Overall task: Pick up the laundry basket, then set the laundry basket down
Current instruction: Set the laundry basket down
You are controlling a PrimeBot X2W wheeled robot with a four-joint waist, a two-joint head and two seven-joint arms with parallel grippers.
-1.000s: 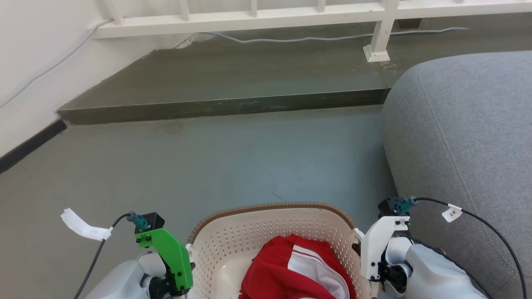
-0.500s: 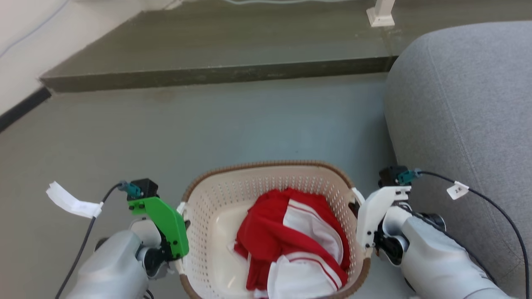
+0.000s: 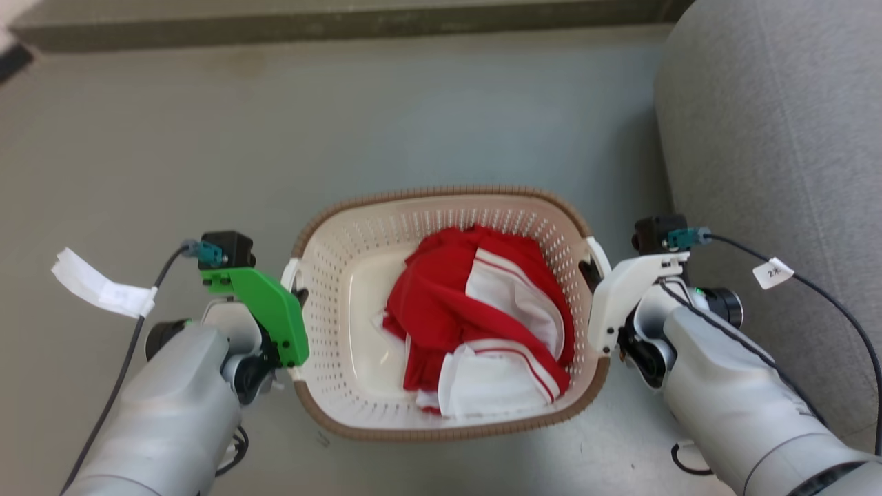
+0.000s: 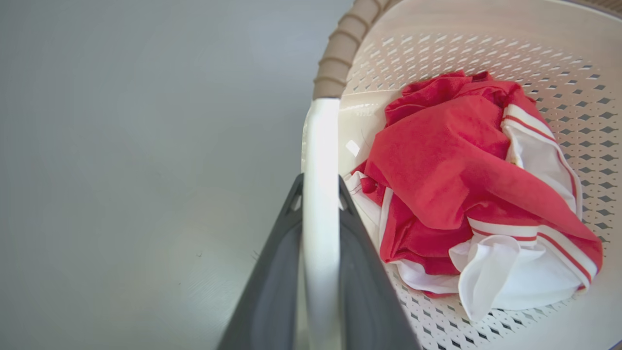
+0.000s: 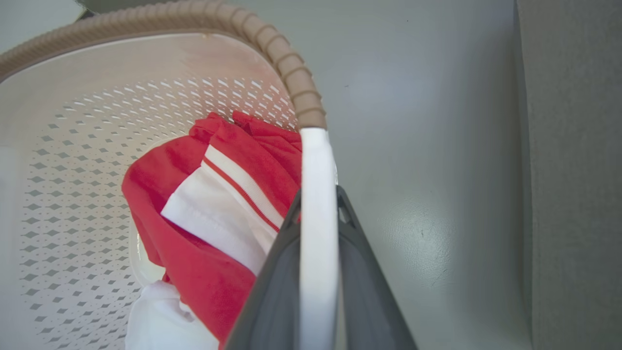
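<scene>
The red clothes hide much of my laundry basket floor. The sofa is cut off on the right.

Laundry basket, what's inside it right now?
Inside the basket lies a bunched red and white garment, with some bare cream basket bottom showing beside it. Whatever may sit beneath the cloth is covered and cannot be seen.

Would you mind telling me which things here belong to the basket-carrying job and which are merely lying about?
Job: laundry basket; left gripper, shut on its left handle; right gripper, shut on its right handle.
Lying about: red-and-white garment inside the basket; grey sofa; paper tag on the left arm's cable.
</scene>
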